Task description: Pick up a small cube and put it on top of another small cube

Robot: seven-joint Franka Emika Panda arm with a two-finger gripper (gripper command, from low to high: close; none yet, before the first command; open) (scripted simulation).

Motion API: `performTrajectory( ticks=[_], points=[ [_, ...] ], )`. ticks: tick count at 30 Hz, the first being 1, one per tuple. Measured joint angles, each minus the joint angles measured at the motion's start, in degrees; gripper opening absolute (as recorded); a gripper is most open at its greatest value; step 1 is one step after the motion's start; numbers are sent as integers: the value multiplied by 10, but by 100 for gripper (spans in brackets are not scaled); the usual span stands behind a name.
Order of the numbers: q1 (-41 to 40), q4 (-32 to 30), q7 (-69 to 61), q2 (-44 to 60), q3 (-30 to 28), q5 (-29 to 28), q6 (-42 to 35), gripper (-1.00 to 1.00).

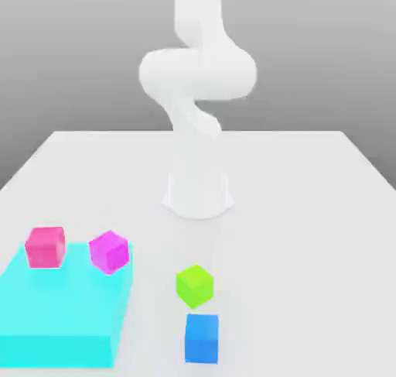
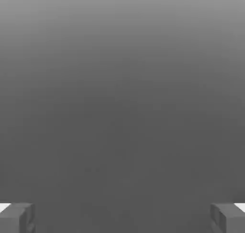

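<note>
The small lime-green cube (image 1: 193,285) rests on the white table (image 1: 309,213), toward the front in the exterior view. A blue cube (image 1: 202,337) of the same size lies just in front of it, a small gap apart. The white arm (image 1: 197,81) rises from its base behind the cubes and leaves the picture at the top. In the hand view my gripper (image 2: 122,217) is open. Its grey fingertips (image 2: 16,217) stand far apart, with only plain grey background between them.
A flat cyan block (image 1: 62,313) lies at the front on the exterior view's left. A pink cube (image 1: 45,246) and a magenta cube (image 1: 108,251) sit on its far edge. The arm's round base (image 1: 198,193) stands mid-table.
</note>
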Motion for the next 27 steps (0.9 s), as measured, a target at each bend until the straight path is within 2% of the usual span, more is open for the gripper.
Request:
performTrajectory(
  ticks=[12,16,18,22,25,26,27],
  points=[
    [33,-209,-185,219,-48,-46,179,0],
    [51,-288,-276,308,-75,-39,251,0],
    [62,-321,-336,375,-82,-14,303,0],
    [45,-321,-390,475,-50,39,382,0],
    [9,-312,-402,537,-12,53,434,0],
    [0,-309,-404,555,-3,54,448,-100],
    [0,-309,-404,555,-3,54,448,-100]
  ],
)
